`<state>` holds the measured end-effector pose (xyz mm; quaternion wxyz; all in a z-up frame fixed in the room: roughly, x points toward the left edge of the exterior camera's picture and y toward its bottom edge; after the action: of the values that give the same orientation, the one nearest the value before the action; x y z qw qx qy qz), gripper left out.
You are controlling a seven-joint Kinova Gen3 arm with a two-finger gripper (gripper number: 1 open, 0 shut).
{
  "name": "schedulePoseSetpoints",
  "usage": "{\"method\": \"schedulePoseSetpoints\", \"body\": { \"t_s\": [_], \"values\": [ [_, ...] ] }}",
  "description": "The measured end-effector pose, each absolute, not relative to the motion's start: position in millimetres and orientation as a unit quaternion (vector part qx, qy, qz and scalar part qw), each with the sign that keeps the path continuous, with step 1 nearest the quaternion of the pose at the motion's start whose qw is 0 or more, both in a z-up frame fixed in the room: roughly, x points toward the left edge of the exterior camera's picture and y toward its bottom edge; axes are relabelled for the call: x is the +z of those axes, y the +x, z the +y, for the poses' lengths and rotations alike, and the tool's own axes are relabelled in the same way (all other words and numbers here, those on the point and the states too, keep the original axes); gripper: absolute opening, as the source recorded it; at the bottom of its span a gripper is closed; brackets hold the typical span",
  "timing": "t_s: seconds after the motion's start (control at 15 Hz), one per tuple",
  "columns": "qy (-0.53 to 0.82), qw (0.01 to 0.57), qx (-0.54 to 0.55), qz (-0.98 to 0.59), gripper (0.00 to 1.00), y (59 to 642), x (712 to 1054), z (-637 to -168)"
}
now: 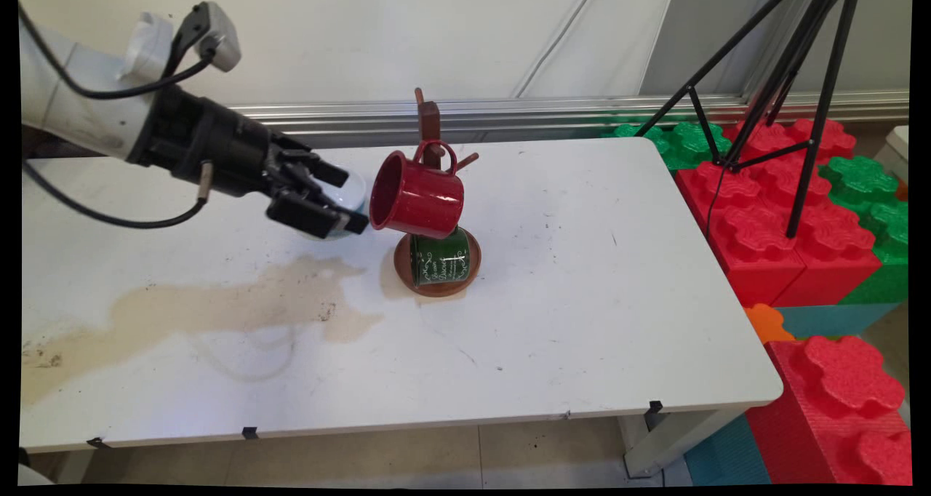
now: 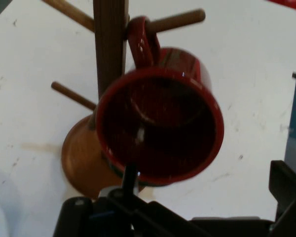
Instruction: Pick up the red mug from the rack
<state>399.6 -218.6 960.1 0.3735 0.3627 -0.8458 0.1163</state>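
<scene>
My end effector [image 1: 331, 205] sits well above the table [image 1: 582, 321], toward its far left part, aimed sideways at the open mouth of a red mug [image 1: 417, 194]. The fingers stand apart, with nothing between them; in the hand view one finger [image 2: 286, 185] rises at the right edge and the other [image 2: 130, 177] shows as a thin black bar just under the mug's rim. I cannot tell whether that bar touches the rim or only sits in front of it.

The red mug [image 2: 160, 131] hangs by its handle on an upper peg of a brown wooden mug tree [image 1: 429, 118], tilted so its mouth faces me. The tree stands near the middle of the table, a little toward the far edge, on a round wooden base [image 1: 436, 281]. A green mug [image 1: 440, 257] with pale lettering hangs lower, just above the base and under the red one.

I judge the red mug to be enamelled metal: light, stiff, glossy and so rather slippery, likely to chip rather than shatter. Its thin rim, one finger inside and one outside, looks the surest place to pinch; the handle is taken up by the peg. The tree itself seems light and could tip if pulled sideways.

Behind my fingers lies a white bowl [image 1: 353, 190], partly hidden. My arm's brownish shadow spreads across the table's near left part.
</scene>
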Motion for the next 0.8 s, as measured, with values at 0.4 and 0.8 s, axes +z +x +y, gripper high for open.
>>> {"method": "schedulePoseSetpoints", "body": {
  "t_s": [0.4,0.8],
  "values": [
    [0.385,0.401,0.097,-0.826,1.0,382,953,-234],
    [0.398,0.416,0.082,-0.814,1.0,365,943,-245]
  ]
}}
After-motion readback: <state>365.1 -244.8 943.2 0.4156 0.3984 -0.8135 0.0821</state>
